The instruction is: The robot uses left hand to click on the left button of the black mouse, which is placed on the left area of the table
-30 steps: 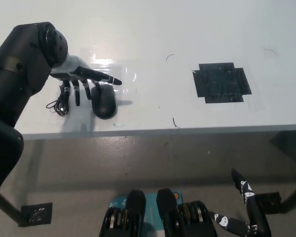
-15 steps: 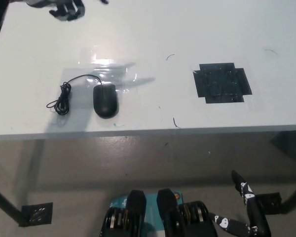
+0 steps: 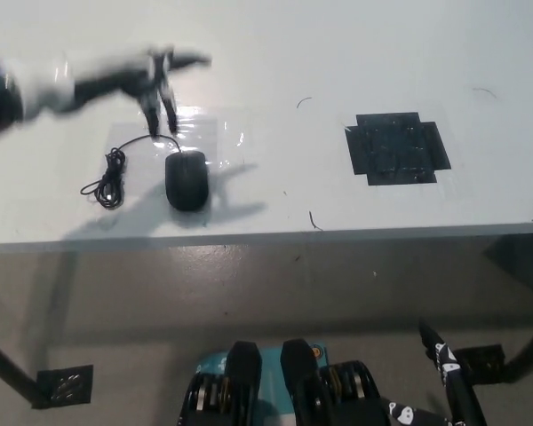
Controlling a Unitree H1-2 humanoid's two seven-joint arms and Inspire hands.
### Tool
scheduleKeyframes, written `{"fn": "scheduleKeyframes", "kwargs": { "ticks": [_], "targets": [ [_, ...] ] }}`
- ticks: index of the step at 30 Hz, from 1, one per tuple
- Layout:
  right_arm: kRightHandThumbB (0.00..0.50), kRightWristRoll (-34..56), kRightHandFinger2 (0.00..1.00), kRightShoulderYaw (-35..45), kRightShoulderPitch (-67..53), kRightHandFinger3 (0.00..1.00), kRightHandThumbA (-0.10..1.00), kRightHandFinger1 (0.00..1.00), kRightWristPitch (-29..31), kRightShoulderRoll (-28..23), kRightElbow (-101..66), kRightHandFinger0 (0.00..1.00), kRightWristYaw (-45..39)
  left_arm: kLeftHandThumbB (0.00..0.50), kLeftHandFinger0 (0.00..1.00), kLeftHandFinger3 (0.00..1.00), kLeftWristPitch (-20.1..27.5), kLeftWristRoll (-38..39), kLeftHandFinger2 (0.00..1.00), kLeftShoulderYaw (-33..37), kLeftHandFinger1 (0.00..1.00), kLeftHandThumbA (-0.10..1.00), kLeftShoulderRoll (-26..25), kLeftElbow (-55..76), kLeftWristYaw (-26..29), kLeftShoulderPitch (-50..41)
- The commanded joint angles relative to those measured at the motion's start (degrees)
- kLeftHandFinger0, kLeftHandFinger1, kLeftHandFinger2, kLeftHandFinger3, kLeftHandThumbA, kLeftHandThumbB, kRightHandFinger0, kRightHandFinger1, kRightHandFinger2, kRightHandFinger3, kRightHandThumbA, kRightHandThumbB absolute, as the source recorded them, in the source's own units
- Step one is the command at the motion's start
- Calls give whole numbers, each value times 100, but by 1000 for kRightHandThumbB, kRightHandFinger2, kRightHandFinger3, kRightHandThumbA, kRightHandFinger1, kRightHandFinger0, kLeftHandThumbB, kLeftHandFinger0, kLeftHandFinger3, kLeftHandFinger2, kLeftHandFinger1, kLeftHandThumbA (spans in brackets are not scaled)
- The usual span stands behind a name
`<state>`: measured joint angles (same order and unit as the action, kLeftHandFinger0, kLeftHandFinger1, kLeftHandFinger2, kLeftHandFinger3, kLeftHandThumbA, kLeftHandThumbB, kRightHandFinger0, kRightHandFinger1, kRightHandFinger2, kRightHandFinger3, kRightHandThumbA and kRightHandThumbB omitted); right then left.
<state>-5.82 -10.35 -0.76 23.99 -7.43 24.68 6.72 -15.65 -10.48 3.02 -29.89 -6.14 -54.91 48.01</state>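
White and motion-blurred, our left hand [image 3: 129,75] has swung back down from the table's [image 3: 275,53] far corner to hover above the black mouse [image 3: 186,179] at the table's left, fingers [image 3: 164,93] spread and holding nothing, so another click looks imminent.
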Motion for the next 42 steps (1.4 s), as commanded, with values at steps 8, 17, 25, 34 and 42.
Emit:
{"fn": "scheduleKeyframes", "kwargs": {
  "ticks": [8,17,25,34,42],
  "targets": [
    [384,130,1000,-106,-258,1000,1000,1000,294,90,-59,1000,83,322,1000,1000,2335,2709,1000,-2020,1000,1000,1817,6056,2609,-5992],
    [377,38,1000,-168,-228,1000,1000,1000,294,93,-58,1000,160,302,1000,1000,4258,894,1000,-1720,1000,1000,2792,4042,2626,-6873],
    [399,-29,1000,-211,-131,1000,1000,1000,294,74,-34,1000,204,341,1000,1000,4258,633,1000,-1730,1000,1000,2911,1403,3205,-6190],
    [393,57,1000,-185,-17,1000,1000,1000,294,110,12,1000,132,307,1000,1000,4258,471,1000,-1964,1000,1000,2738,63,3724,-5756],
    [389,139,1000,-152,48,1000,1000,1000,294,130,27,1000,15,353,1000,1000,4258,438,1000,-1826,1000,1000,2600,-384,4022,-5584]
  ]
}}
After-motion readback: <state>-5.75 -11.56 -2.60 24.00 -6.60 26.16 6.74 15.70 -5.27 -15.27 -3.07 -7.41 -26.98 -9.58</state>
